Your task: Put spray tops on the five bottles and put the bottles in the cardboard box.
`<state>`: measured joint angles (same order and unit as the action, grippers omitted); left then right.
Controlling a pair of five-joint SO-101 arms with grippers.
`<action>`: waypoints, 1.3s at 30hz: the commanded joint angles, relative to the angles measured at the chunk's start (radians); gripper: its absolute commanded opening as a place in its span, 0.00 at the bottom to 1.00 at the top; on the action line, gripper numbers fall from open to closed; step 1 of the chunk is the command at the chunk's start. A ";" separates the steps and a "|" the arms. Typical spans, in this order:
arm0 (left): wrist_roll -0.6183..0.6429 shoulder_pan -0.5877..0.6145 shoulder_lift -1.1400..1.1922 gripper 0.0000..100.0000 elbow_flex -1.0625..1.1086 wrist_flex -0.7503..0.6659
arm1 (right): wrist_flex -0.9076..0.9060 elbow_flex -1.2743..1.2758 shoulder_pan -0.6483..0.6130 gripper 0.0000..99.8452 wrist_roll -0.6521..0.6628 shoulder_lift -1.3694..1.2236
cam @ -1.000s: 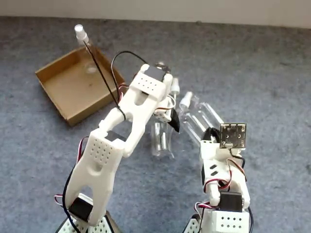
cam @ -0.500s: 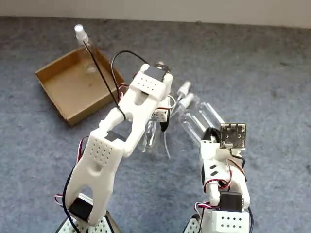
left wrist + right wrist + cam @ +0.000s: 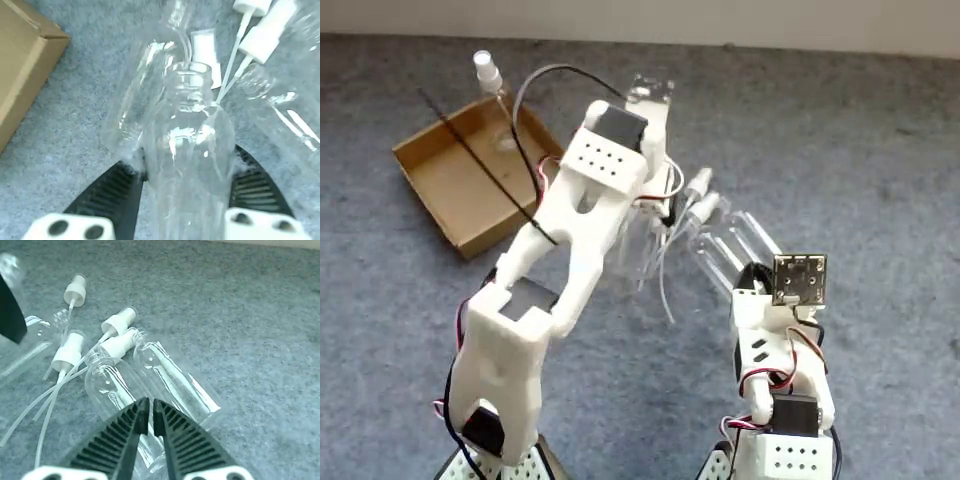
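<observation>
left gripper [image 3: 186,167] pinches a clear round plastic bottle [image 3: 187,135] by its body, neck open and bare, over rough grey carpet [image 3: 880,150]. right gripper [image 3: 151,407], ribbed black jaws pressed together, hangs over two clear bottles [image 3: 175,375] lying side by side. four white spray tops [image 3: 67,354] with thin tubes lie loose nearby, beside a fifth bottle [image 3: 132,105]. brown cardboard box [image 3: 430,180] holds one upright capped bottle [image 3: 503,130].

The bottle [image 3: 190,145] is clear glossy plastic, the spray tops [image 3: 120,322] white smooth plastic, the cardboard box [image 3: 435,190] matt brown, the carpet [image 3: 880,140] grey fuzzy cloth.
</observation>
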<state>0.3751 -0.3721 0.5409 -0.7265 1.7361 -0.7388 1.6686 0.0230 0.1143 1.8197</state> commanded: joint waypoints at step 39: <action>-0.249 0.186 -1.458 0.12 1.491 -0.697 | -0.371 -0.878 0.013 0.03 0.184 -0.769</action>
<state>0.1389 -0.1941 -0.7971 0.6437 1.1807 -1.1009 0.9567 0.0245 0.2938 1.2981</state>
